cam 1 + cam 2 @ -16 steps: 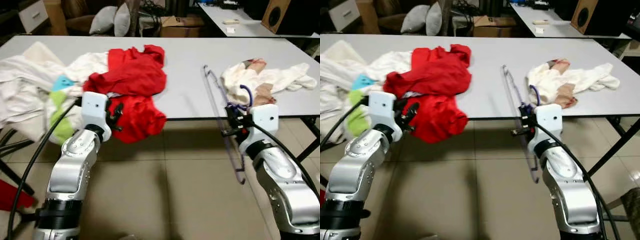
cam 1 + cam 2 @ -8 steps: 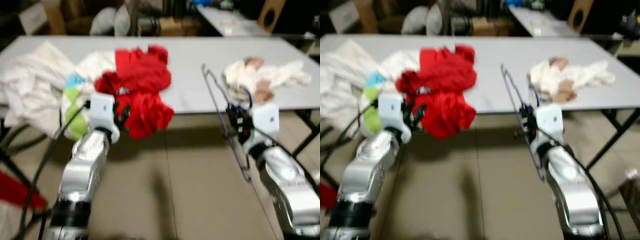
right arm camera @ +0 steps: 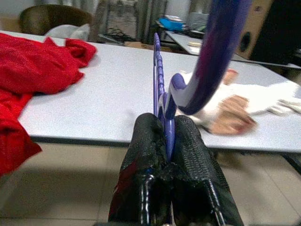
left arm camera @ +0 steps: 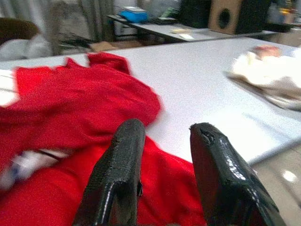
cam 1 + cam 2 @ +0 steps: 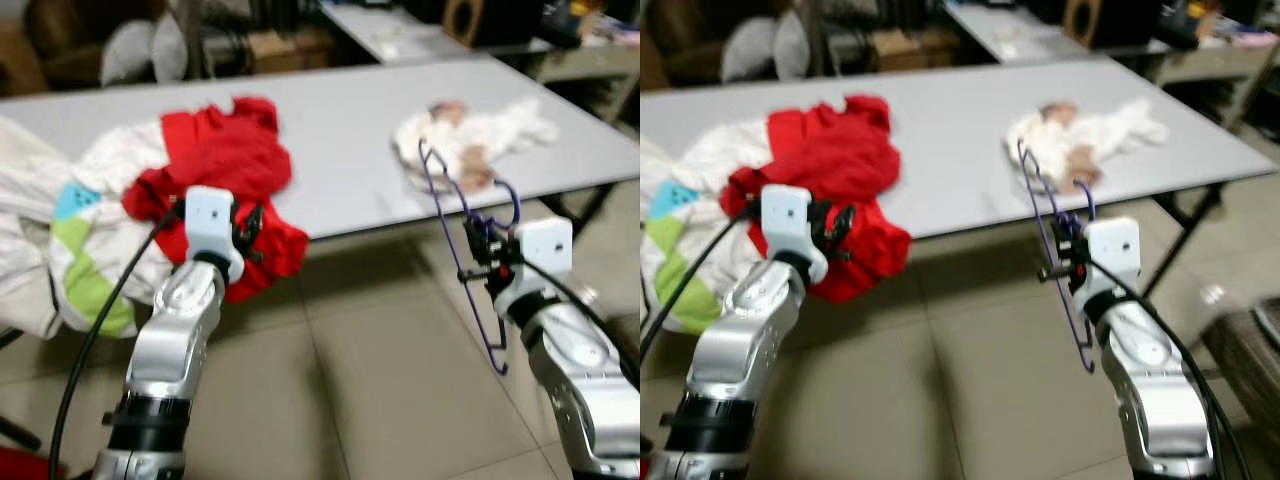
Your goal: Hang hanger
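Since a second ago the whole scene has slid and tilted in the head views, so the camera has turned; the purple wire hanger (image 5: pixel 472 250) still leans across the table edge.

Beyond both sets of fingers runs the long grey tabletop (image 5: pixel 340 140), its near edge just ahead of them. A crumpled red fabric garment (image 5: pixel 225 165) lies heaped on the tabletop and spills over the edge directly ahead of the left gripper (image 4: pixel 162 141), whose fingers (image 4: pixel 120 174) stand apart with nothing between them, just short of the cloth. Beside the red garment, outward of the left fingers, lies a white cloth with green and blue patches (image 5: pixel 75 250), hanging over the edge. Beyond the right fingers a small cream and tan garment (image 5: pixel 470 140) lies bunched on the tabletop.

The right gripper (image 3: pixel 169 141) has its fingers (image 3: pixel 190 155) pressed together on the hanger's neck; the hook (image 3: pixel 207 56) curls above them, and the frame hangs below them over the tiled floor (image 5: pixel 380 370).
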Motion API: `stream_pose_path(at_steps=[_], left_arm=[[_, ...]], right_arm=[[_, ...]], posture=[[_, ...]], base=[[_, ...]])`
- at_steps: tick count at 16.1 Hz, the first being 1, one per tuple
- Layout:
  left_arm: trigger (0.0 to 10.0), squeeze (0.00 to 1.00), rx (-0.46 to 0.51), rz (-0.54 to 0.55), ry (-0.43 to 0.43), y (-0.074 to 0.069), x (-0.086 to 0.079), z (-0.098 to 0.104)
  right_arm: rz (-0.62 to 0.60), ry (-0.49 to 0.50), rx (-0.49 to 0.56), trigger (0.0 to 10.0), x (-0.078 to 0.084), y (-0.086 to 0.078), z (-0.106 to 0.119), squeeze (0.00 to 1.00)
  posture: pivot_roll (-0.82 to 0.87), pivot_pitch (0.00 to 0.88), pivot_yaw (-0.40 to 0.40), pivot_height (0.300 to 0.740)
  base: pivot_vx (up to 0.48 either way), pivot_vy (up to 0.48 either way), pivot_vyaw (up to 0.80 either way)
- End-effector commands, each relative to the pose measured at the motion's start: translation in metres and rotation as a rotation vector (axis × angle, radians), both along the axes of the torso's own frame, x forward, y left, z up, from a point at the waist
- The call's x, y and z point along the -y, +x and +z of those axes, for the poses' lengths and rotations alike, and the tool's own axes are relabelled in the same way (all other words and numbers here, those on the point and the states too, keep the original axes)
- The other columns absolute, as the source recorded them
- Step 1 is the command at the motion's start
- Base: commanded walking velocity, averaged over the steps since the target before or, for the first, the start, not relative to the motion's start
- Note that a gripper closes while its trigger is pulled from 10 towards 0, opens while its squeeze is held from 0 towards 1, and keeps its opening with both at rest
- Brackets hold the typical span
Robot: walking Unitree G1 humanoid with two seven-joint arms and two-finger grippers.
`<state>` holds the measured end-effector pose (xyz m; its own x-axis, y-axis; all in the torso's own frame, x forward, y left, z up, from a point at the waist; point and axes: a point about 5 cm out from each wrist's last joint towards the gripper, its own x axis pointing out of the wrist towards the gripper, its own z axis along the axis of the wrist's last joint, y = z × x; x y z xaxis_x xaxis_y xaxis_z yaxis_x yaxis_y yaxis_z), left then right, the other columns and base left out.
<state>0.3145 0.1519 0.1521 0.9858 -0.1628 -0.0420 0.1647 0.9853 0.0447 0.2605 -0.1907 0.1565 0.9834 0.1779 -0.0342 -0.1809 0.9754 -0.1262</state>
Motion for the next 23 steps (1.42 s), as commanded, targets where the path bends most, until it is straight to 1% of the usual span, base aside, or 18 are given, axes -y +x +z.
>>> stream_pose_path(at_steps=[1,4,5,6,7,9,10,12,13,14,15,16,17,18,20,21,22,23], left_arm=[[10.0,0.00,0.011,0.061,0.021,0.000,-0.014,0.001],[10.0,0.00,0.064,0.089,0.022,0.001,-0.020,0.011],[10.0,0.00,0.099,0.087,0.027,-0.001,-0.023,0.018],[10.0,1.00,0.129,0.088,-0.010,-0.002,-0.028,0.023],[10.0,1.00,0.155,0.131,-0.021,-0.003,-0.042,0.028],[10.0,1.00,0.177,0.195,0.022,-0.001,-0.057,0.034],[10.0,1.00,0.175,0.214,0.061,0.002,-0.062,0.034],[10.0,1.00,0.152,0.190,0.092,0.006,-0.061,0.032],[10.0,0.44,0.138,0.166,0.118,0.010,-0.058,0.028],[10.0,0.07,0.136,0.151,0.124,0.012,-0.056,0.027],[10.0,0.00,0.137,0.116,0.127,0.015,-0.052,0.026],[10.0,0.00,0.137,0.054,0.111,0.022,-0.045,0.023],[10.0,0.00,0.126,0.029,0.103,0.029,-0.043,0.020],[10.0,0.00,0.121,0.027,0.103,0.031,-0.043,0.019],[10.0,0.00,0.109,0.029,0.143,0.044,-0.047,0.018],[10.0,0.00,0.101,0.040,0.155,0.048,-0.048,0.018],[10.0,0.00,0.081,0.058,0.176,0.056,-0.050,0.016],[10.0,0.00,0.062,0.058,0.182,0.062,-0.049,0.014]], right_arm=[[0.031,0.013,0.027,10.0,-0.006,0.001,0.006,0.00],[0.058,0.013,0.031,10.0,-0.007,0.001,0.008,0.00],[0.097,0.026,0.031,10.0,-0.009,0.001,0.008,0.00],[0.123,0.023,0.037,10.0,-0.010,0.001,0.009,0.00],[0.168,0.019,0.037,10.0,-0.011,-0.001,0.010,0.00],[0.200,0.020,0.030,10.0,-0.009,-0.001,0.010,0.00],[0.206,0.022,0.023,10.0,-0.008,-0.001,0.009,0.00],[0.223,0.012,0.024,10.0,-0.008,0.000,0.010,0.00],[0.229,0.009,0.024,10.0,-0.008,-0.001,0.010,0.00],[0.233,0.010,0.024,10.0,-0.008,-0.001,0.010,0.00],[0.239,0.010,0.024,10.0,-0.008,-0.001,0.010,0.00],[0.246,0.012,0.025,10.0,-0.008,-0.003,0.010,0.00],[0.251,0.014,0.026,10.0,-0.008,-0.003,0.010,0.00],[0.252,0.014,0.027,10.0,-0.009,-0.003,0.010,0.00],[0.257,0.014,0.030,10.0,-0.008,-0.004,0.010,0.00],[0.257,0.014,0.031,10.0,-0.009,-0.004,0.011,0.00],[0.258,0.014,0.032,10.0,-0.009,-0.004,0.011,0.00],[0.261,0.014,0.034,10.0,-0.009,-0.004,0.011,0.00]], posture=[[-0.07,0.000,-0.005,0.740],[-0.06,0.000,-0.012,0.740],[-0.06,0.000,-0.014,0.740],[-0.06,0.000,-0.016,0.740],[-0.05,0.000,-0.020,0.740],[-0.05,0.000,-0.024,0.740],[-0.04,0.000,-0.022,0.740],[-0.05,0.000,-0.018,0.740],[-0.05,0.000,-0.017,0.740],[-0.05,0.000,-0.016,0.740],[-0.05,0.000,-0.011,0.740],[-0.06,0.000,-0.010,0.740],[-0.06,0.000,-0.004,0.740],[-0.06,0.000,-0.004,0.740],[-0.06,0.000,-0.003,0.740],[-0.06,0.000,-0.003,0.740],[-0.07,0.000,0.003,0.740],[-0.07,0.000,0.006,0.740]], base=[[0.330,0.000,0.00],[0.318,0.000,0.00],[0.000,0.000,0.00],[0.000,0.000,0.00],[0.000,0.000,0.00],[0.000,0.000,0.00],[0.000,0.000,0.00],[0.000,0.000,0.00],[0.000,0.000,0.00],[0.000,0.000,0.00],[0.000,0.000,0.00],[0.000,0.000,0.00],[0.000,0.000,0.00],[0.000,0.000,0.00],[0.000,0.000,0.00],[0.000,0.000,0.00],[0.000,0.000,0.00],[0.000,0.000,0.00]])
